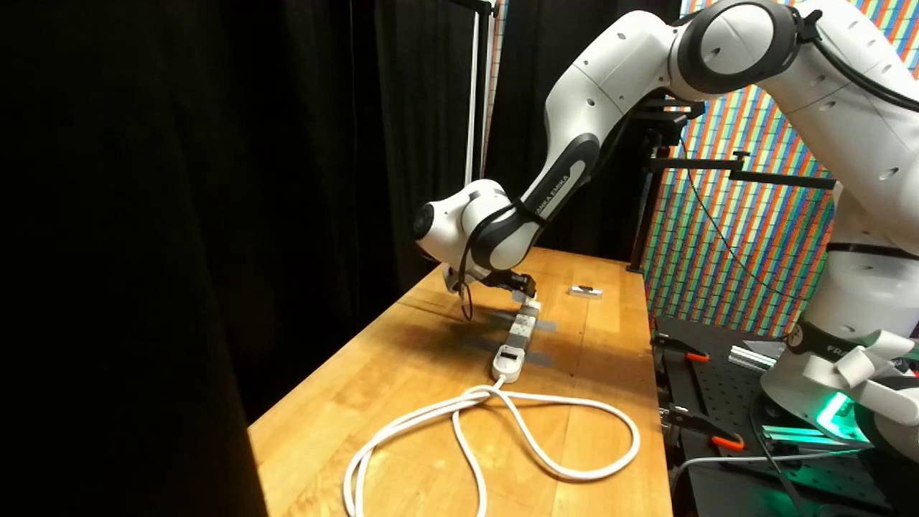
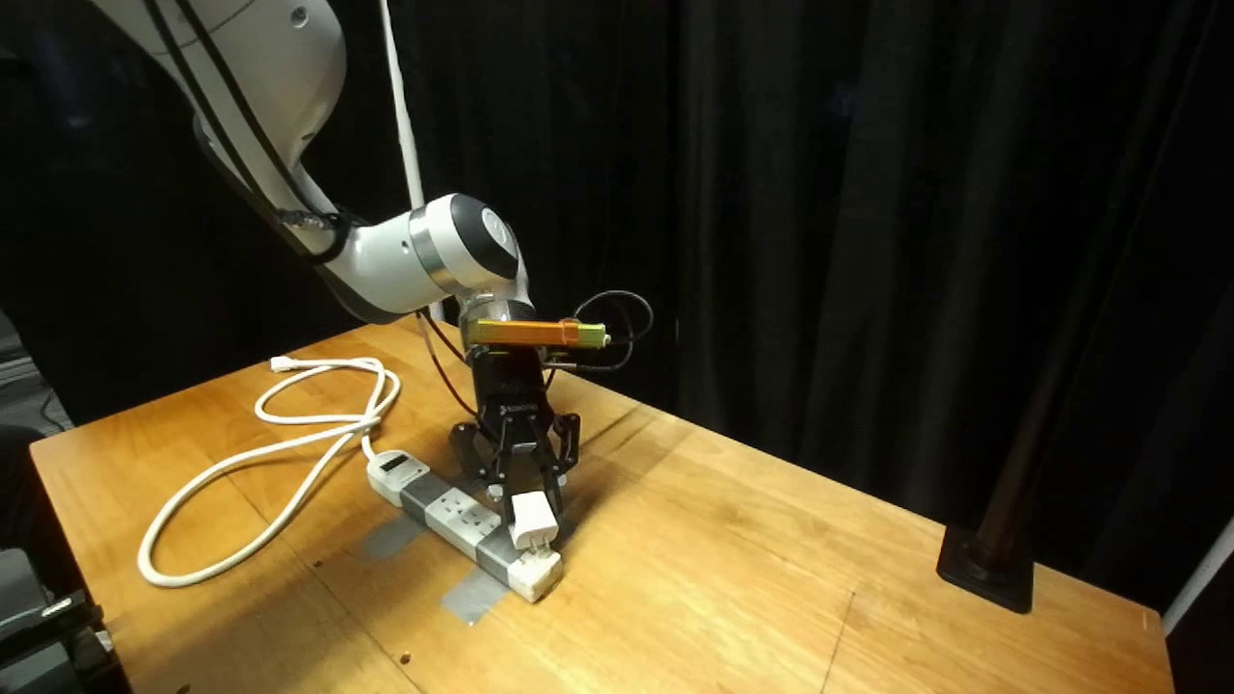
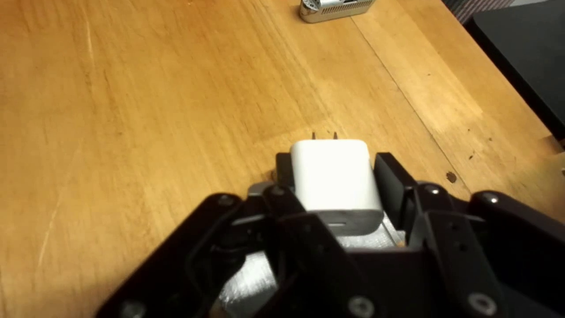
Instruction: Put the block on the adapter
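Holds white two-prong wall charger [image 2: 533,519] clamped in gripper [image 3: 337,173] across opposite side faces, just above uncorded end of white power strip [image 2: 463,519]; cannot tell whether touching through prongs [image 3: 335,135]. Likely light, stiff, slightly slick, bendable only at prongs. Best grasped mid-body by flat sides.

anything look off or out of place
Mildly odd: the white cable lies in crossing loops, its plug apparently loose on the table, so the power strip likely has no power. Gray tape strapped across it looks makeshift.
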Robot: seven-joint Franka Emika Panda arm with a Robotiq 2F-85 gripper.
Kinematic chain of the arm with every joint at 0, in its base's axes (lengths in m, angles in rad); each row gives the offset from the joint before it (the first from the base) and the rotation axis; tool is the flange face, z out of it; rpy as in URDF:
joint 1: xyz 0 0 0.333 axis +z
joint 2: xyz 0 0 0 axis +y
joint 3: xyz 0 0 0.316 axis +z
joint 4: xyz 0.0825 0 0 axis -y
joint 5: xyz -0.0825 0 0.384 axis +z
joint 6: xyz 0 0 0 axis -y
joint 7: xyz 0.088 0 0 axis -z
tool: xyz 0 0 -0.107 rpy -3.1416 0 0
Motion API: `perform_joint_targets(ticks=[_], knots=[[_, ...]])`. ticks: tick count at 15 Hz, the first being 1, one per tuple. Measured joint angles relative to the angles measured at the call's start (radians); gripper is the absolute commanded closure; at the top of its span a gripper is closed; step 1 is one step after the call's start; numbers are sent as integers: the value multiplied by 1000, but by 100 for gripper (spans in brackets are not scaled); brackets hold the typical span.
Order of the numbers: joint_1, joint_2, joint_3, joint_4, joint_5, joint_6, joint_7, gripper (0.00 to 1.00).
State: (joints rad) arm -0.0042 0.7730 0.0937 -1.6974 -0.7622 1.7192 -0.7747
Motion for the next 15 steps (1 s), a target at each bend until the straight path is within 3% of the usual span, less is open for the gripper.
perform_joint_targets(ticks=[3,7,15], knots=[[-45,-71,7,-1,98,15,-90,77],[-119,-159,10,-10,249,52,-303,77],[-214,-233,12,-163,566,324,-634,77]])
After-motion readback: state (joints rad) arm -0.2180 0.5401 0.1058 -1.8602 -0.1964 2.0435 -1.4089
